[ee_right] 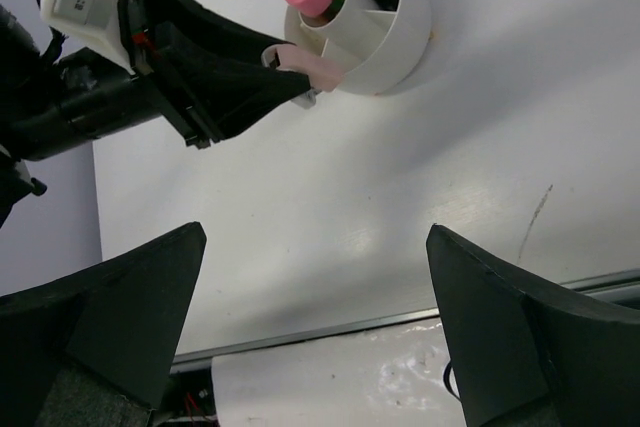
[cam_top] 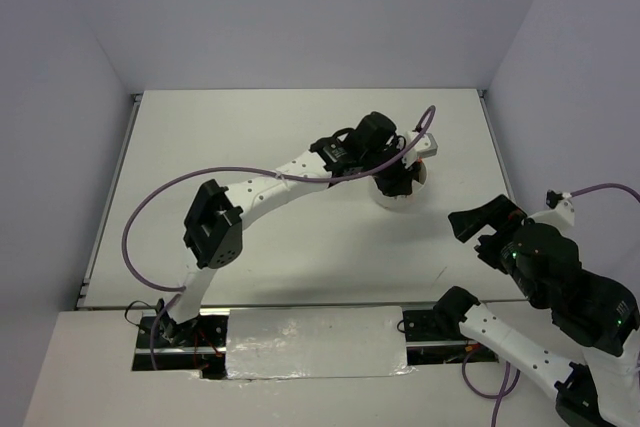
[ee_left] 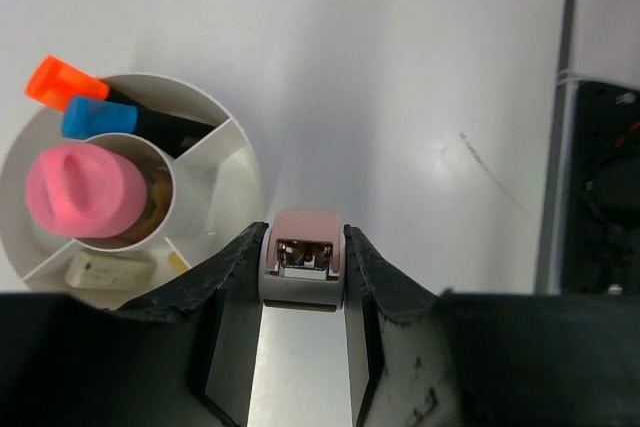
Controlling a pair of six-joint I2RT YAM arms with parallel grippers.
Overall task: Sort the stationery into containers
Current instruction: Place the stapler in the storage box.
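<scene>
Your left hand (ee_left: pixel 304 239) is clamping a small pink-and-grey piece (ee_left: pixel 303 265) at its fingertips. You are seeing it end-on, its long axis apparently running along the fingers. It is hanging just beside the white tub (ee_left: pixel 247 162), over the worktop (ee_left: pixel 420 97). The markers (ee_left: pixel 140 119) and pink cylinder (ee_left: pixel 85 190) are standing upright inside. The left arm is reaching far forward, wrist down. The right hand (ee_right: pixel 315 247) is hovering well apart, fingers spread wide.

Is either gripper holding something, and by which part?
The left gripper pinches a small pink-and-grey item by its two sides, beside the white tub. The right gripper is open and holds nothing.
</scene>
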